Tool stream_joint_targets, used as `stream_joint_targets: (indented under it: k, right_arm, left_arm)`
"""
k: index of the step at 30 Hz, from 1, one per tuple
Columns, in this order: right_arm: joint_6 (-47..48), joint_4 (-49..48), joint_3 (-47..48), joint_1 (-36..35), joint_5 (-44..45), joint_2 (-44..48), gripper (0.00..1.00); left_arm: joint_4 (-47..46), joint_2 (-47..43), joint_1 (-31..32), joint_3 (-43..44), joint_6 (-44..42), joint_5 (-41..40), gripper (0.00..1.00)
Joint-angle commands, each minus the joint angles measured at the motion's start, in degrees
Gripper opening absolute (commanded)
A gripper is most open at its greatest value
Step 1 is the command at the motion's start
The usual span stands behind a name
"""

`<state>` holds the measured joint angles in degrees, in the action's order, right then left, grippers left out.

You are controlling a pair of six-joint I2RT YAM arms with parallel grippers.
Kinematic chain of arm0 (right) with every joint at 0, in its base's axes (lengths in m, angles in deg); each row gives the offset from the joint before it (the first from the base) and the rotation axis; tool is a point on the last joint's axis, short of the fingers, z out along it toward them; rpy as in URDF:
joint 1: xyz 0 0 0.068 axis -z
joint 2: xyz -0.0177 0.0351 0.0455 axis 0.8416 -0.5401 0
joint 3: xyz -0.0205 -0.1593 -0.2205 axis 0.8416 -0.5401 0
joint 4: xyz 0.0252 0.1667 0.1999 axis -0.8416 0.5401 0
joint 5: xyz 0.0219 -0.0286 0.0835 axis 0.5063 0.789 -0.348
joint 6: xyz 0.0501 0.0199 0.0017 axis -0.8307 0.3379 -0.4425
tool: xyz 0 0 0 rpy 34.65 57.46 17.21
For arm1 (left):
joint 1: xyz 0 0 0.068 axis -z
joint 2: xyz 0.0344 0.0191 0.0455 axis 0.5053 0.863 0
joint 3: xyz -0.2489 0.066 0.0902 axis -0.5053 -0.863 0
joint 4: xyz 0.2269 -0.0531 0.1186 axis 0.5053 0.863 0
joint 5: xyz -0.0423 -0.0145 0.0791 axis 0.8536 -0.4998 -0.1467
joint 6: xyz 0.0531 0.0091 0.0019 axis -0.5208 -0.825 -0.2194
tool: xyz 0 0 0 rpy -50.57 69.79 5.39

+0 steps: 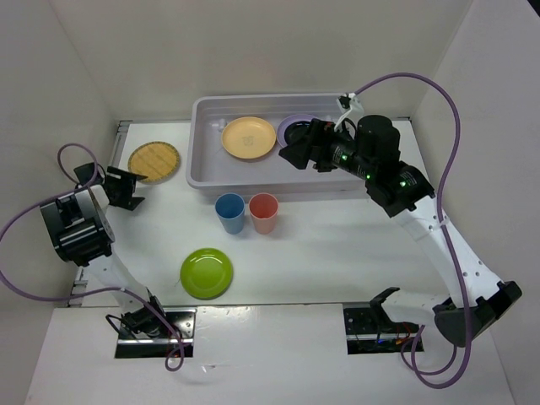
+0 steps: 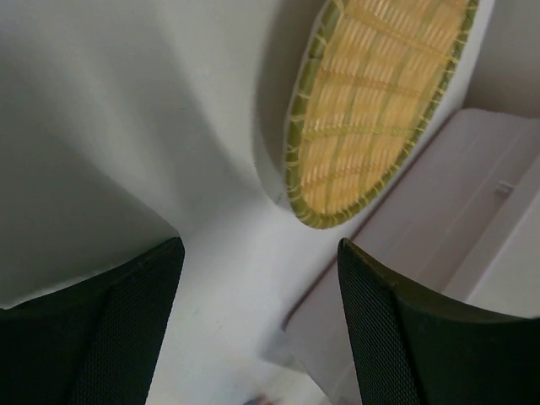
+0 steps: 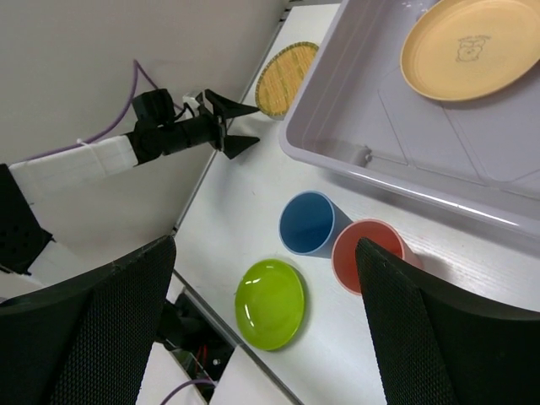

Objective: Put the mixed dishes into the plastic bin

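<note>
At the upper centre of the top view, the plastic bin point(image 1: 253, 187) sits on the white bench point(image 1: 337, 253). It holds the pale orange plate point(image 1: 249, 137) and, to its right, a lilac plate point(image 1: 284, 126) with a dark centre. The lilac plate is partly hidden by the right gripper point(image 1: 287, 150), whose fingers are spread and empty. The woven disc point(image 1: 154, 161) lies left of the bin. The left gripper point(image 1: 133, 187), jaws apart and empty, is just below the disc. Below the bin stand the blue cup point(image 1: 229, 212) and coral-red cup point(image 1: 263, 212), side by side. The lime green plate point(image 1: 207, 272) lies to their lower left.

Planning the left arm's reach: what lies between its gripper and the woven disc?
Only bare table between left gripper and woven disc, per the left wrist view.
</note>
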<state>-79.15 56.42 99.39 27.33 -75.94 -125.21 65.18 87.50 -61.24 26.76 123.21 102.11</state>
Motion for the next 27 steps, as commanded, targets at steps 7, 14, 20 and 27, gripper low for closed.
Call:
stream_joint_targets:
  k: [7,14,20,27]
  right_arm:
    - [-0.07,1.46,2.02,-0.17,1.88,1.76,0.91]
    - [-1.12,2.52,3.08,-0.17,2.95,1.76,0.91]
    - [-1.12,3.13,5.0,-0.17,3.56,1.76,0.91]
    - [-1.12,4.98,4.58,-0.17,4.88,3.42,0.91]
  left_arm:
    - [-5.47,7.82,-0.31,6.72,2.65,-0.05,0.79]
    - [-6.7,12.66,1.01,10.06,4.67,-2.08,0.67]
    - [-9.6,14.33,3.74,9.54,8.62,-3.39,0.53]
    - [-9.43,9.6,4.88,9.02,8.62,-6.99,0.0]
